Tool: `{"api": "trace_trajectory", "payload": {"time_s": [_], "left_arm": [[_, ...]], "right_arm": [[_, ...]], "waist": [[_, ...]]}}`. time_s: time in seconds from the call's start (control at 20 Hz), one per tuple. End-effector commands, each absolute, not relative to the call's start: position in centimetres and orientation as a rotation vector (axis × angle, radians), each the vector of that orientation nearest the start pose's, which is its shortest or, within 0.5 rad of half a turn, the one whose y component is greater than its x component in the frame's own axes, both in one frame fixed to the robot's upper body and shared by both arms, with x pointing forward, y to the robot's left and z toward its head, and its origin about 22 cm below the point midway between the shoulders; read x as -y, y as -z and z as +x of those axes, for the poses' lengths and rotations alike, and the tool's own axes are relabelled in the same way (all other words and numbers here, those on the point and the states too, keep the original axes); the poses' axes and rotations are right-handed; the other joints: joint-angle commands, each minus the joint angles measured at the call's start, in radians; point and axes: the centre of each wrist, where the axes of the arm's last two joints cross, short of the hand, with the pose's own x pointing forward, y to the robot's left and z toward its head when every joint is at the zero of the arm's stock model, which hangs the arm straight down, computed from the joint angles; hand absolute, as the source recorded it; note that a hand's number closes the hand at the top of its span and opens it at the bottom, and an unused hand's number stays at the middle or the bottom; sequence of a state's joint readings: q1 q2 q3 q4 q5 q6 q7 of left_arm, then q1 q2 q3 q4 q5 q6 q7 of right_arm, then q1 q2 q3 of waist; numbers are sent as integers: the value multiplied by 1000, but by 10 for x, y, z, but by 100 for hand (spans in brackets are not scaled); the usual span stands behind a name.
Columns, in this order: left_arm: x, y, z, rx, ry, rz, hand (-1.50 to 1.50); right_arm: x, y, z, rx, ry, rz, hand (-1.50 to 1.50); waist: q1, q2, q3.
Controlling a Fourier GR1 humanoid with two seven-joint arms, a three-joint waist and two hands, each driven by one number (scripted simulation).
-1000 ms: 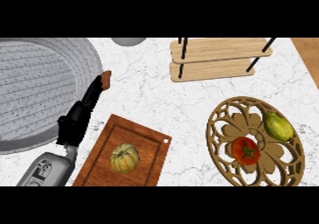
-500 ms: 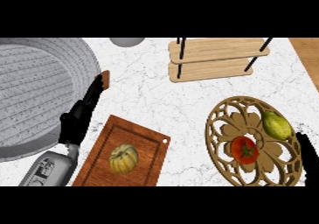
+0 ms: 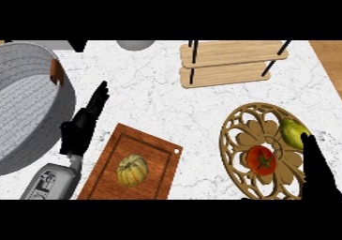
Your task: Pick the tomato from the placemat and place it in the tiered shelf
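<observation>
Bench [image 3: 166, 103]: white marbled top, seen from steeply above.

Tomato [image 3: 262, 160]: red, green stem upward, lying near the middle of the placemat [image 3: 235, 140], a round openwork wooden mat at the right. Not yet lifted.

Pear-like green fruit [image 3: 292, 132]: on the same mat, just beside the tomato toward the far right.

Tiered shelf [image 3: 228, 63]: pale wood, two levels on black posts, at the far edge, well apart from the mat.

Right hand [image 3: 317, 173]: enters from the lower right, fingers extended and straight, holding nothing; its tip overlaps the mat's right rim just beside the green fruit and near the tomato.

Left hand [image 3: 82, 126]: at the left, open and resting, fingers up, beside the grey basket [image 3: 35, 93].

Cutting board [image 3: 107, 164]: brown, bearing a small yellowish squash [image 3: 132, 170].

Step in hand, by judgement: approach for the grasp. To do it well, the right hand should shift leftward until centred over the tomato, keep clear of the green fruit, then curl around the tomato's sides and lift straight up before travelling to the shelf.
</observation>
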State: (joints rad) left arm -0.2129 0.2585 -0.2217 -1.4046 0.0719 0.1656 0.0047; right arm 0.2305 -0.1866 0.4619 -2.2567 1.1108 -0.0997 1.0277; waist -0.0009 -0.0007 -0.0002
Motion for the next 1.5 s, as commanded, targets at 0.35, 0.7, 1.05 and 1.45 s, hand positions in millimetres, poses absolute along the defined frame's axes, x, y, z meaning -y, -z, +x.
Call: {"api": "trace_trajectory", "payload": {"time_s": [0.35, 0.7, 1.05, 1.45], "left_arm": [[-236, -14, 267, 1572, 268, 104, 0], [-215, -4, 290, 1585, 279, 106, 0], [-233, -25, 281, 1559, 257, 113, 0], [-225, -5, 280, 1573, 255, 101, 0]], "right_arm": [[165, -92, 156, 1061, -334, -1049, -150], [164, -93, 175, 1035, -361, -1051, -150], [192, -89, 178, 1011, -339, -1056, -150], [190, -35, 198, 962, -344, -1082, -150]], "waist": [[0, 0, 0], [-2, 1, 0], [0, 0, 0], [2, 1, 0]]}}
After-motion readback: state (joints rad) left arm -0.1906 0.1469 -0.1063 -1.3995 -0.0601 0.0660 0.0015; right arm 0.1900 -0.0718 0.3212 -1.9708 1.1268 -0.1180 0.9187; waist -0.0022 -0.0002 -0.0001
